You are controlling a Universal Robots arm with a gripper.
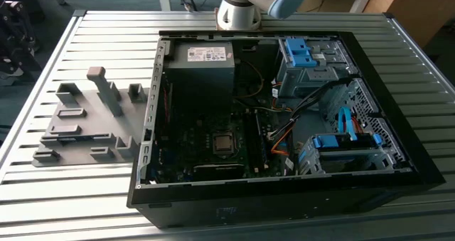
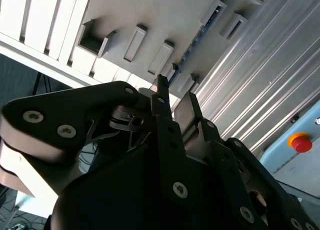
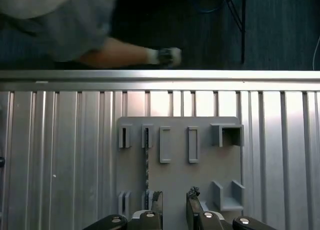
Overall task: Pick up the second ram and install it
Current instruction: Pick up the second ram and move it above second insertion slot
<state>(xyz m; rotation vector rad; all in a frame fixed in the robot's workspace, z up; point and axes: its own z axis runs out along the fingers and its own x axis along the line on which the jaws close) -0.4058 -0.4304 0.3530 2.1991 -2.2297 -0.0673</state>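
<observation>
An open computer case (image 1: pixel 284 190) lies on a ribbed metal table (image 1: pixel 92 198) in the exterior view, its circuit board facing up. The arm (image 1: pixel 238 11) rises at twelve o'clock from the case. At nine o'clock from the case, just beside its wall, sits a grey plate (image 1: pixel 89 125) with raised blocks. The ram stick (image 1: pixel 71 139) shows there as a thin bluish strip on edge, toward the plate's seven o'clock corner, well apart from the board inside the case. Within the case a grey power box (image 1: pixel 202 65) sits at eleven o'clock and bright blue latches (image 1: pixel 299 51) at one o'clock.

In the second wrist view the claw (image 2: pixel 176 97) has its two dark fingers (image 2: pixel 161 97) apart, and the gap between them is empty. Past the tips lies the grey plate (image 2: pixel 165 12). The ram stick (image 2: pixel 200 32) stands on edge in it, its ends held in slotted blocks, and the claw is not touching it. A red button (image 2: pixel 300 141) sits beyond the table.

In the first wrist view the claw (image 3: pixel 175 207) is spread and empty above the plate (image 3: pixel 200 175). The ram stick (image 3: pixel 146 170) is a thin line running from one slotted block to another, just beside one finger (image 3: pixel 157 206). Beyond the table's edge are a person's hand (image 3: pixel 167 56) and sleeve.
</observation>
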